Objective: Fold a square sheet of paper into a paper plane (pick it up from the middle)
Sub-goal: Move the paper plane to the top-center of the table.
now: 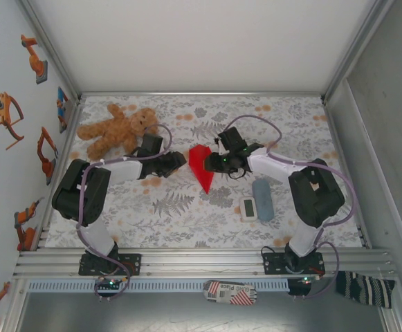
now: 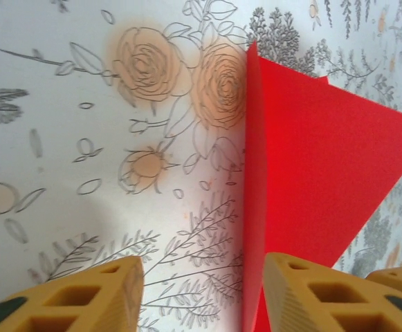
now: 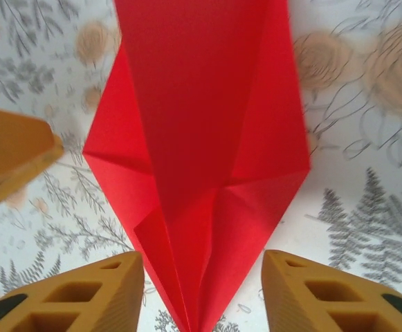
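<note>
Straddling the paper plane [image 1: 201,168] from opposite sides, both grippers stand with jaws apart and clamp nothing. In its own wrist view the left gripper [image 2: 202,277] has one raised red edge standing between its yellow fingers [image 2: 121,290]. I cannot tell whether that edge brushes the inner one. The wide spread seems meant to let the flap slide in before a pinch. The right gripper [image 3: 202,277] frames the narrow tip the same way, with a finger on either side of the centre crease, probably to steady or press the nose.

The plane lies in the middle of the flowered tablecloth [image 1: 290,124] as a pointed kite, tip toward 6 o'clock. The left gripper is at its 9 o'clock and the right at its 3 o'clock. I judge the folding well along, with the wings not yet shaped.

Farther out, a teddy bear [image 1: 117,128] sits at the plane's 10 o'clock. A grey-blue block [image 1: 263,199] and a white timer [image 1: 248,208] rest at 4 o'clock, apart from the work.
</note>
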Controlling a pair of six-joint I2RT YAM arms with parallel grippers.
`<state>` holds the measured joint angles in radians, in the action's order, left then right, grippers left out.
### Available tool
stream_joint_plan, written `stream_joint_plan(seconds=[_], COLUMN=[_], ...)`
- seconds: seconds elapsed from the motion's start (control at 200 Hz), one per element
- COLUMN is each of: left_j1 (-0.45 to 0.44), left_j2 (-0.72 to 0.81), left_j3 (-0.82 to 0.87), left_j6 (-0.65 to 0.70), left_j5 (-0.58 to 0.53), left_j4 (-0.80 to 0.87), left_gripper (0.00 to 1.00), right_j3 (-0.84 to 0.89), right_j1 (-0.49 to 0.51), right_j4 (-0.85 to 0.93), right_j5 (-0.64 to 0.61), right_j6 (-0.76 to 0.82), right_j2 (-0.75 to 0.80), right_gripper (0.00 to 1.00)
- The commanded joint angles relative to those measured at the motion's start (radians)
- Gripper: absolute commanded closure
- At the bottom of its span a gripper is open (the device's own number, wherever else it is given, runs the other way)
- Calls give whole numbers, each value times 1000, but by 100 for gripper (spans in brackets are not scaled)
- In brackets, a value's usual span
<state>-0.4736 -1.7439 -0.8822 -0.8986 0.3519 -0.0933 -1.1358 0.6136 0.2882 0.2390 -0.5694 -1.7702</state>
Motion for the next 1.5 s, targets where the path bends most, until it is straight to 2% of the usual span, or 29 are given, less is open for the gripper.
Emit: stream_joint_plan(seconds=[0.0,0.245,0.606,0.831,1.172,1.327,1.492], left_j1=[19,49,65,72,77,79,78], left_j2=[65,106,123,131,135,163,220], left_j3=[21,45,61,69,72,82,94], left_j6=[-5,4,10,15,19,21,36], left_j5=[-53,-60,-62,-61,-61,-101,-175], left_j4=[22,47,49,54,60,84,133], left_gripper=[45,39,36,35,33,20,7], right_j3=[-51,-127,-204,-260,-285,-296,-307], right_j1=[35,70,107,127,132,132,132], right_j4=[74,113,162,236,265,277,284], right_j5=[-86,-87,-117,-212,-234,-236,-239], right_j6=[7,-5,3,0,-17,-25,-37], right_j2=[-33,-108,-179,-225,-253,-266,-283], right_gripper=[49,49,52,57,66,74,76])
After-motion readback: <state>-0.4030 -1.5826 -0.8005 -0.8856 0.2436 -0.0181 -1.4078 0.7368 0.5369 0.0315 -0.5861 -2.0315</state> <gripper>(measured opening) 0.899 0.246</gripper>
